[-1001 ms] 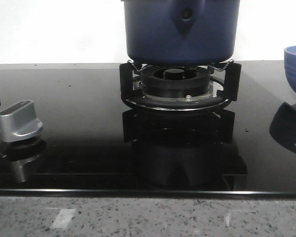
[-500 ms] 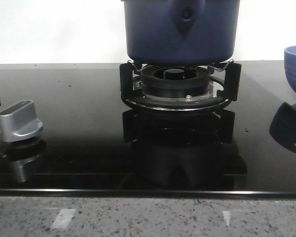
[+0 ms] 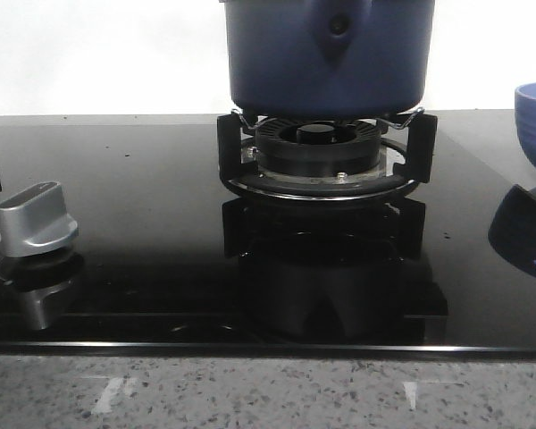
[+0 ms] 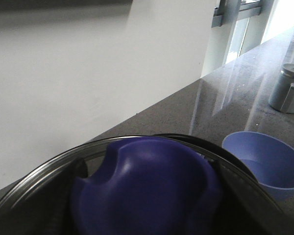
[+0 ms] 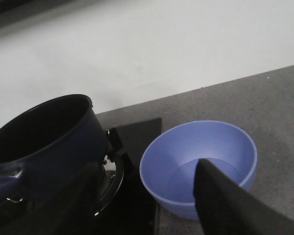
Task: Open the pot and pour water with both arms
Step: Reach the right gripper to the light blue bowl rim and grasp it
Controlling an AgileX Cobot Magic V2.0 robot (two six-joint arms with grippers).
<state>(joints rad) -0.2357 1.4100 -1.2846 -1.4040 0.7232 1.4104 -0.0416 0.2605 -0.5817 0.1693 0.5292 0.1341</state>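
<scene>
Left claw first: close under its camera sits a blue knob (image 4: 147, 191) on a glass lid (image 4: 34, 181), filling the near view. The claw's own fingers show only as dark blurs on either side of the knob, so whether it is clamped on that knob I cannot tell, though it looks likely. If that hold is shallow, the lid could slip and drop onto the black glass hob (image 3: 143, 223) or the stone counter (image 3: 268, 393) edge below.

Over to the right gripper (image 5: 152, 205): two dark fingers (image 5: 225, 200) show at the near edge of its view, standing well apart with nothing between them. Just beyond the fingers, between them, lies the light blue bowl (image 5: 201, 161), with what looks like a little water already in it. Off to one side of that claw, the pot (image 5: 49, 142) sits lidless on the burner stand (image 3: 326, 156), its dark mouth open.

The risk here is the grab. The pot's handle is cut off at the picture's edge, so a mistimed closure could nudge the pot off the stand's prongs. A heavy tilt held from one side may twist in the fingers and spill wide of the bowl. The silver control knob (image 3: 36, 219) sits well away from both claws.
</scene>
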